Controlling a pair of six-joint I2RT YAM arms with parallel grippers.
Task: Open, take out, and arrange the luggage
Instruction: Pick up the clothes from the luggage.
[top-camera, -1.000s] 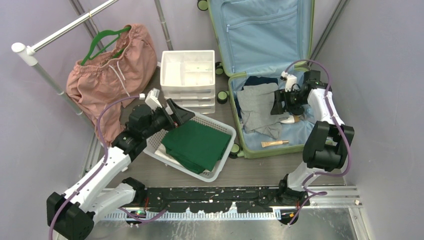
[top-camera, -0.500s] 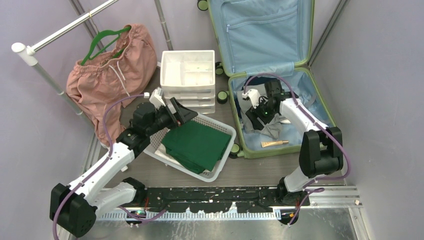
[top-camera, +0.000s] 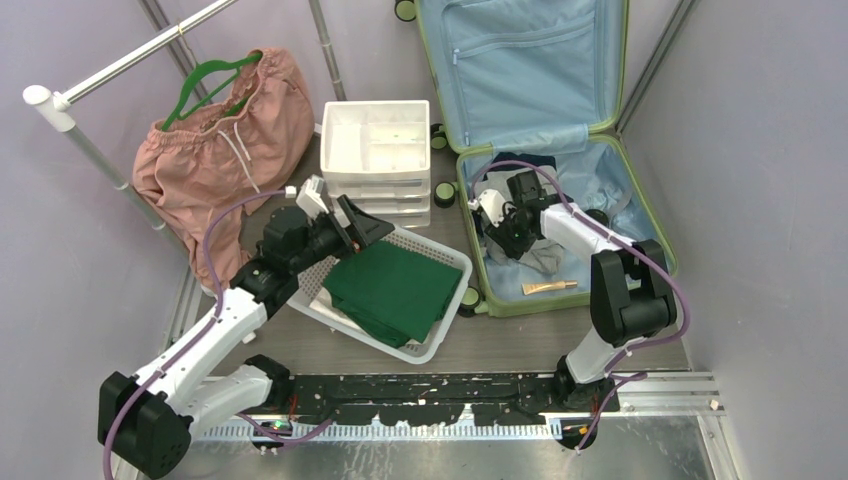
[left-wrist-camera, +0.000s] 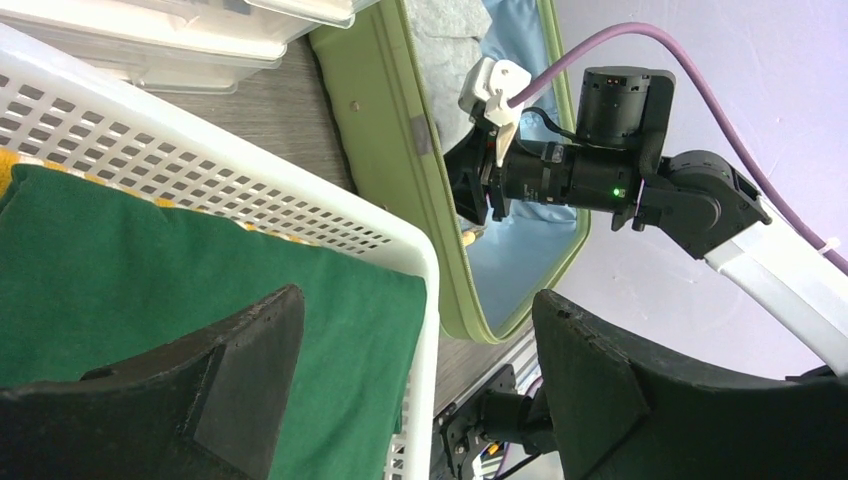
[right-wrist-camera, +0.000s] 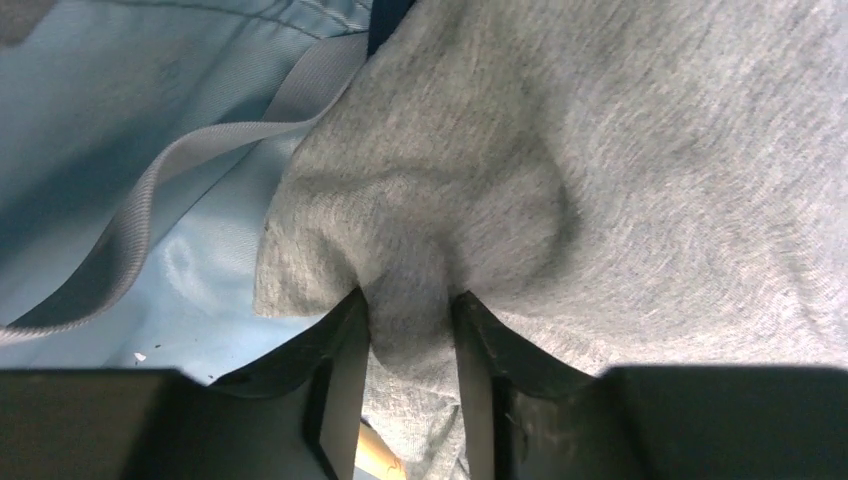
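Note:
The light-green luggage lies open at the back right, lid up against the wall, and its rim shows in the left wrist view. In its lower half a grey garment lies bunched. My right gripper is down on its left part. Close up, both fingers of the right gripper pinch a fold of the grey garment. My left gripper hangs open over the white basket. Nothing sits between its fingers, which hang above the folded green cloth.
A small tan tube lies near the luggage's front rim, and a dark blue garment lies behind the grey one. A white drawer unit stands behind the basket, left of the luggage. A pink garment hangs from the rail at left.
My right arm swung left across the luggage, came down on the grey garment and closed on a fold, bunching it. The left arm has barely shifted.

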